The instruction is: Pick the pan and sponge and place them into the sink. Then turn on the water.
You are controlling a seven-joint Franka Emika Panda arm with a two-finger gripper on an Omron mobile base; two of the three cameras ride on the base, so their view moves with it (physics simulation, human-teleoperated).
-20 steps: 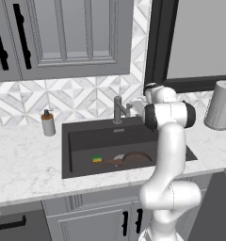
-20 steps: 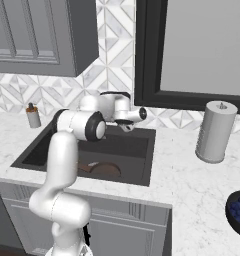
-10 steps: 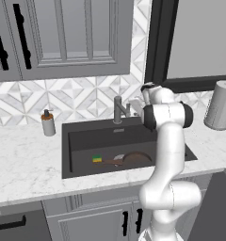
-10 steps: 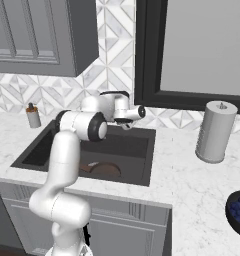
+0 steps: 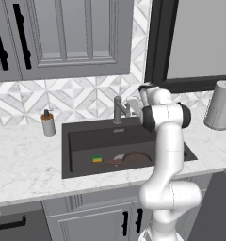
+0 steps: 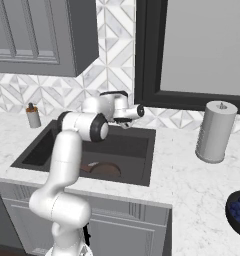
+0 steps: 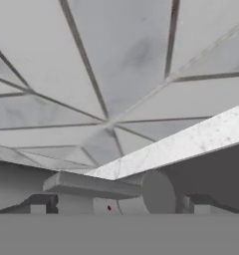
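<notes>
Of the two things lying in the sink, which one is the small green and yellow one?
The sponge, lying at the tip of the handle of the pan in the sink. The pan is round, dark brown and far bigger.

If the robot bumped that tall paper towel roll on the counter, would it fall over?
Probably, yes. The paper towel roll stands upright and is tall for its base, so a push near the top could tip it. Being round, it would likely roll along the counter afterwards. It looks light.

Glossy white rounded arm [image 5: 167, 155], dark joint bands, bulbous white base.
</notes>
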